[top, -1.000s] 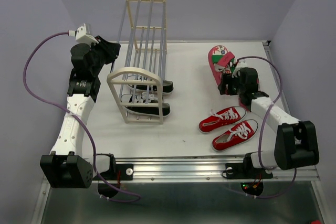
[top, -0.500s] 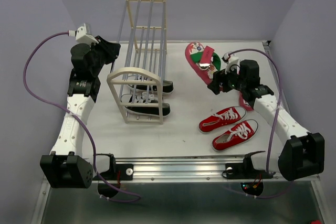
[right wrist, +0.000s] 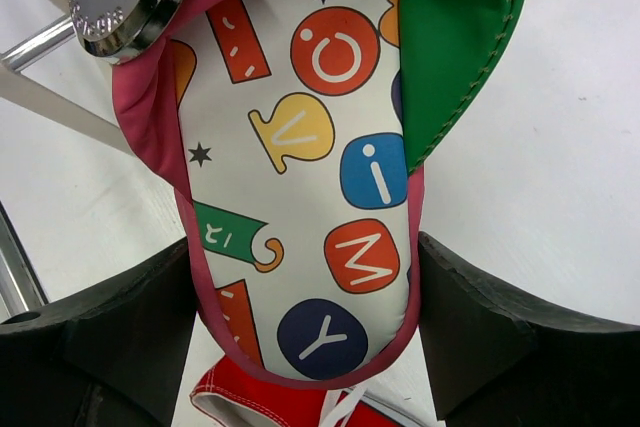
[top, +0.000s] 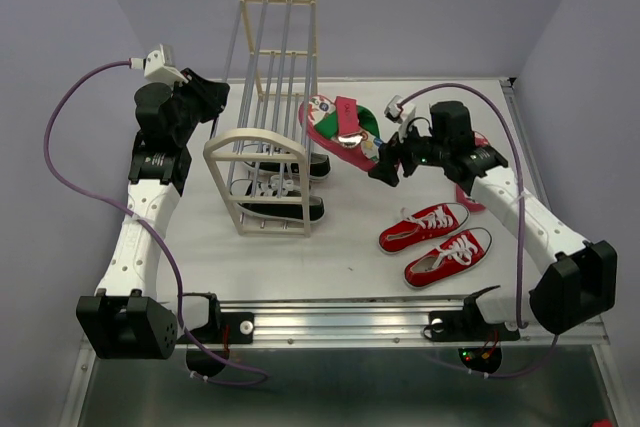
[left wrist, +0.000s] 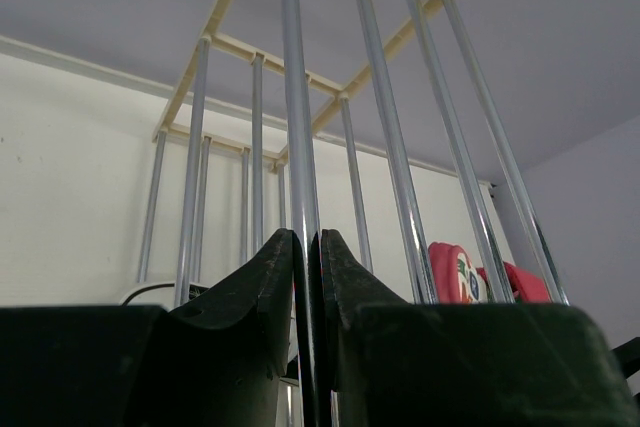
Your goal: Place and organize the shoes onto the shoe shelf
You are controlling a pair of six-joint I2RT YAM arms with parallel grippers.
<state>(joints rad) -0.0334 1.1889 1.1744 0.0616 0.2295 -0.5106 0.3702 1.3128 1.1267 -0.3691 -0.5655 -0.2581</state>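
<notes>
Right gripper (top: 385, 162): fingers (right wrist: 110, 337) spread wide and closed on the flip-flop (right wrist: 320, 177), one pad on each long edge of the heel end. The sole fills the whole gap between the pads. Toe end and green strap (right wrist: 460, 37) stick out well ahead of the fingertips, unsupported.

Where it is: off the table (top: 350, 267), in the air just beside the shelf (top: 278, 7), the toe close to the near end frame. Whether toe and frame touch, I cannot tell.

Left gripper (left wrist: 308, 247): pinched tight on one shelf rod (left wrist: 300, 97), which runs straight up between the fingertips — probably bracing the shelf.

Handling, as a judgement:
- Light, flat, probably soft foam. Little squeeze needed; a hard squeeze would likely bow the sole.
- Held at the heel only, so the long free end may droop or swing if it bumps a rod.
- The printed top looks smooth; the pink rim is the better place for the pads.
- A hold across the width nearer the middle, behind the strap, would balance better. The strap itself is floppy and poor to grasp.
- Rods are thin with open gaps — the sole should bridge at least two or it may drop through.

Black sneakers (top: 300, 165) sit on the lowest tier. Red sneakers (top: 425, 227) lie on the table, below the right fingers in the top view.
</notes>
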